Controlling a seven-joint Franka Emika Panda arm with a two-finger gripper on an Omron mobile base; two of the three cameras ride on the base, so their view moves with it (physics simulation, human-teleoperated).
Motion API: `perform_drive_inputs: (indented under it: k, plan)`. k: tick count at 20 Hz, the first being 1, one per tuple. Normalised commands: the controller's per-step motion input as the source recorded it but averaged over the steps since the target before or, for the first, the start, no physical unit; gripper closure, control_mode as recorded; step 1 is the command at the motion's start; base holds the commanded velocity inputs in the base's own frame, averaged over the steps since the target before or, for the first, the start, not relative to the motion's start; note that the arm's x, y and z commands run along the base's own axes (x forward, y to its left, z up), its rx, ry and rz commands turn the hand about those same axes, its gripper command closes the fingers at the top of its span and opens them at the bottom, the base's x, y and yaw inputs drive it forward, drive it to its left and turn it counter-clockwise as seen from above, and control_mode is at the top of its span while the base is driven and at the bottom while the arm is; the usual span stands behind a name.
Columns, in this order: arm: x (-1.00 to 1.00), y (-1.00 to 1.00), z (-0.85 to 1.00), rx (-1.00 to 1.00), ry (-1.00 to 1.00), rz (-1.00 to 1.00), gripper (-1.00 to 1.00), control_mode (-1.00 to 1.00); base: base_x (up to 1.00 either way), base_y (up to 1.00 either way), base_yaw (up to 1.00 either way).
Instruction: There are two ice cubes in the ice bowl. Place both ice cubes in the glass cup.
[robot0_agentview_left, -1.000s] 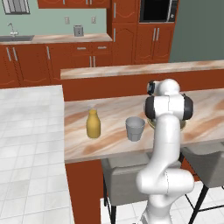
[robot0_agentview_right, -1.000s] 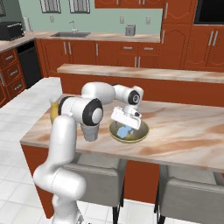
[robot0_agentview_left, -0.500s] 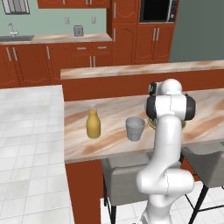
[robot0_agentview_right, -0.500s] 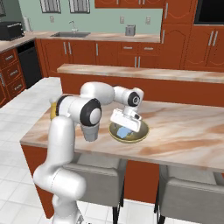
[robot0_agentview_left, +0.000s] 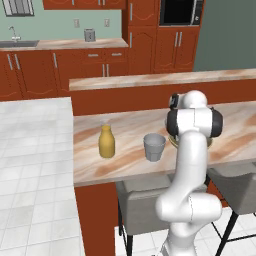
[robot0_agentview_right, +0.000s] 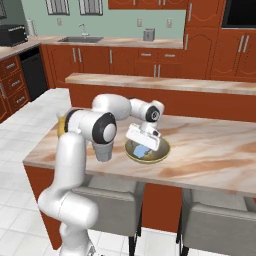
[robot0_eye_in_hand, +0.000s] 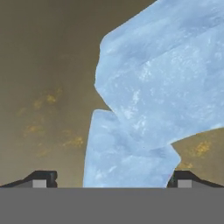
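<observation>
We are reaching into the bowl (robot0_agentview_right: 163, 151) with the gripper (robot0_eye_in_hand: 111, 177) spread wide, nothing held. In the hand view the two cubes (robot0_eye_in_hand: 157, 87) are looming close, one overlapping the other; the nearer, lower cube (robot0_eye_in_hand: 124, 162) is sitting between the two tips, slightly toward the right one. Both cubes are lying on the bowl floor, pale blue in the right base view.

To do this step well, we judge: be centring the jaws on the lower cube alone, be going low enough to catch its flat sides, and be closing slowly so the slick block isn't squirting out or dragging its neighbour. Lift straight before heading for the cup.

The cup (robot0_agentview_left: 154, 147) is standing just beside the bowl on the arm's side, empty so far as we can tell. A yellow bottle (robot0_agentview_left: 106, 142) is standing farther beyond the cup from the bowl.

The table (robot0_agentview_right: 215, 150) is a marbled pink-brown island top with a raised ledge behind the bowl and grey stools (robot0_agentview_right: 215, 225) tucked below. Red-brown cabinets, a sink (robot0_agentview_right: 80, 39) and green wall are lining the room beyond.
</observation>
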Motion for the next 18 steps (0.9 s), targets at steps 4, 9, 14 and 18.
perform_drive_inputs:
  k: [4,9,14,18]
  plan:
    - [0.0,0.0,-0.24,0.0,-0.02,-0.04,-1.0,-1.0,0.0,0.0,0.0]
    - [0.0,0.0,-0.11,0.01,0.0,-0.04,1.0,-1.0,0.0,0.0,0.0]
    - [-0.02,0.0,0.0,0.01,0.0,0.0,1.0,-1.0,0.0,0.0,0.0]
    - [-0.23,0.12,0.6,0.0,-0.12,0.0,1.0,-1.0,0.0,0.0,0.0]
